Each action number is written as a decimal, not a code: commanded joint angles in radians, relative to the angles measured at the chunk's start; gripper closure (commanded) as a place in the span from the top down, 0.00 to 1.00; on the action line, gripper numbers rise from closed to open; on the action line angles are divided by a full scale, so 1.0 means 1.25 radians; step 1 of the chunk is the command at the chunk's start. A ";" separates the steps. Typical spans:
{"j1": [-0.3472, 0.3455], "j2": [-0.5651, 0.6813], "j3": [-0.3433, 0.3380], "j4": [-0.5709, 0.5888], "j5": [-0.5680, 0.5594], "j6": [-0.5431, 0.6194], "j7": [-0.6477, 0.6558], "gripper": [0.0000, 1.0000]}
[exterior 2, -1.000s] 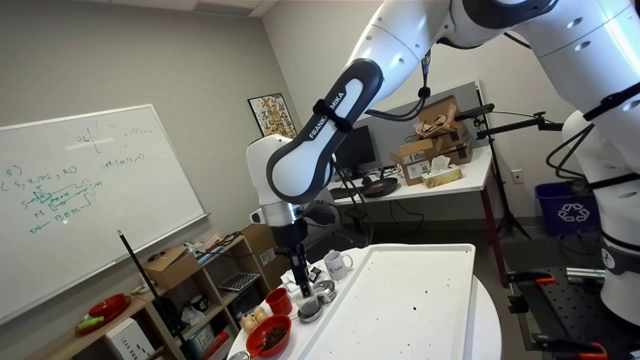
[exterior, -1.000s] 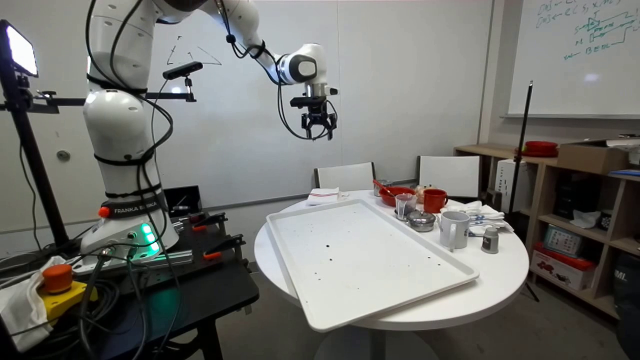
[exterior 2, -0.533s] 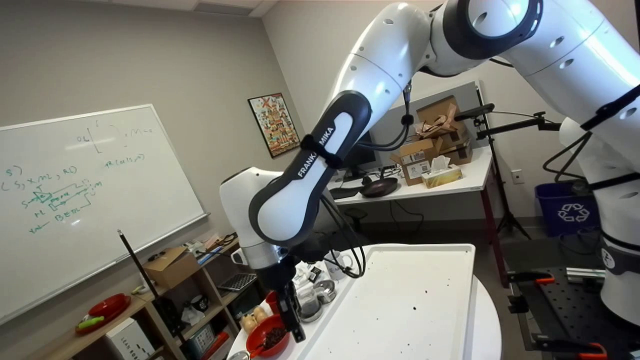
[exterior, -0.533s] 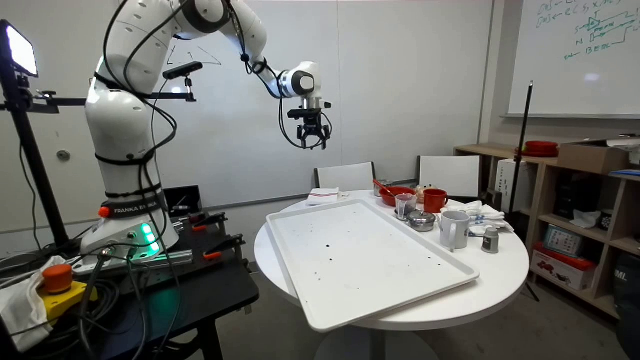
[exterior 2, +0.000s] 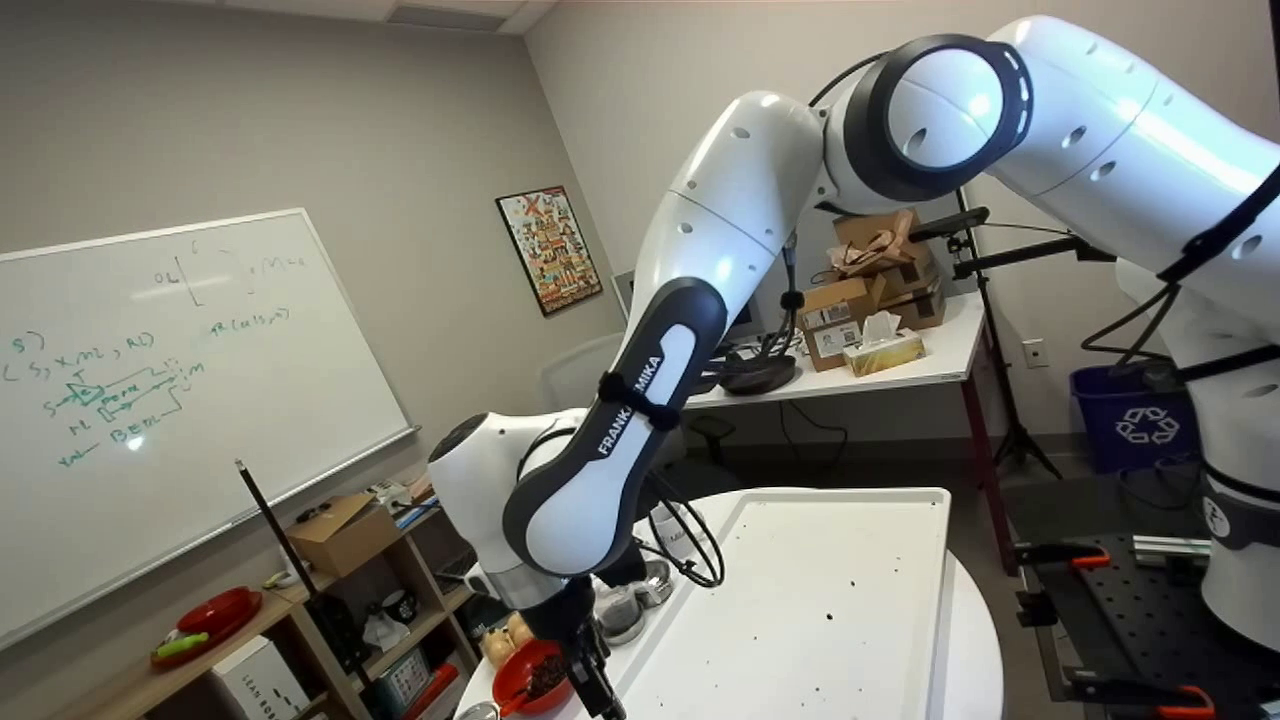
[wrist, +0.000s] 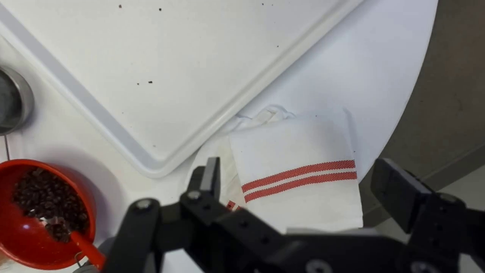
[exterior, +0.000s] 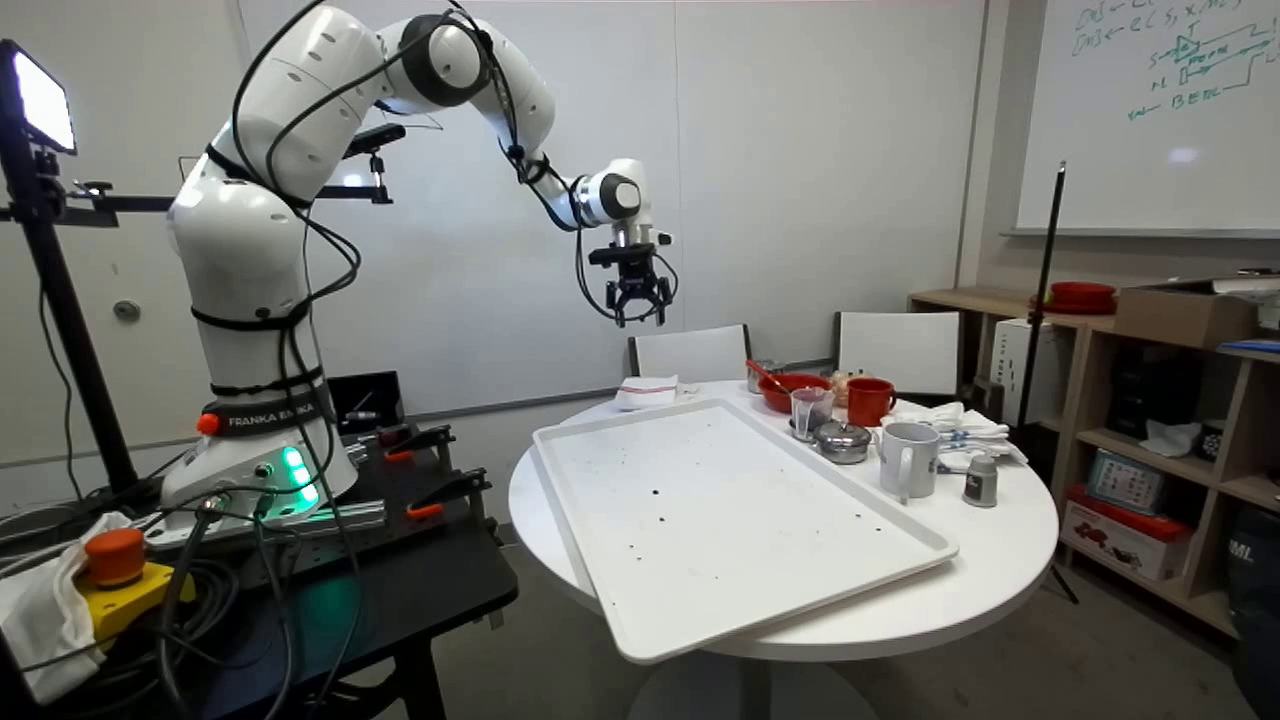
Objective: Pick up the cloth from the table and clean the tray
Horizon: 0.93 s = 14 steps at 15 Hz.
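Claw (exterior: 641,319): spread wide, with a broad gap between the fingers (wrist: 396,195); pointing down, hanging in the air well above the table (exterior: 1000,555).
Cloth (wrist: 295,148): lying folded on the table, just beside the tray (exterior: 755,470) near a rounded corner; white, with two red stripes; seen between the fingers in the wrist view.
Under the cloth: pale fabric (wrist: 228,170) with a touch of red, partly hidden by the claw; also a crumpled bit close to the tray's rim, hard to tell whether touching.
Tray: flat, white and rectangular, with a low raised rim; dotted with small dark specks; jutting past the table's edge at a corner in an exterior view.
Red bowl (wrist: 22,242): on the table near the tray, partly filled with dark beans (wrist: 45,199), with a red-handled spoon (wrist: 88,250) resting inside.
Pot (exterior: 843,442): metal and lidded, between a clear cup (exterior: 812,410) and a grey mug (exterior: 912,460).
Red mug (exterior: 872,402): upright, between the red bowl and a heap of white cloths (exterior: 955,430).
Shaker (exterior: 981,482): small, grey, upright, near the table's edge.
Arm (exterior: 525,95): arched high, bending down to the claw.
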State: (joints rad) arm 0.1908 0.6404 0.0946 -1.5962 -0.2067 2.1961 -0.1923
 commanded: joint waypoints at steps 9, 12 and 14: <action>0.012 0.120 0.024 0.116 -0.042 -0.048 -0.143 1.00; 0.022 0.125 0.024 0.131 -0.055 -0.066 -0.157 1.00; 0.023 0.125 0.024 0.133 -0.056 -0.068 -0.159 1.00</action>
State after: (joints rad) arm 0.2232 0.7941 0.1175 -1.4359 -0.2712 2.1159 -0.3944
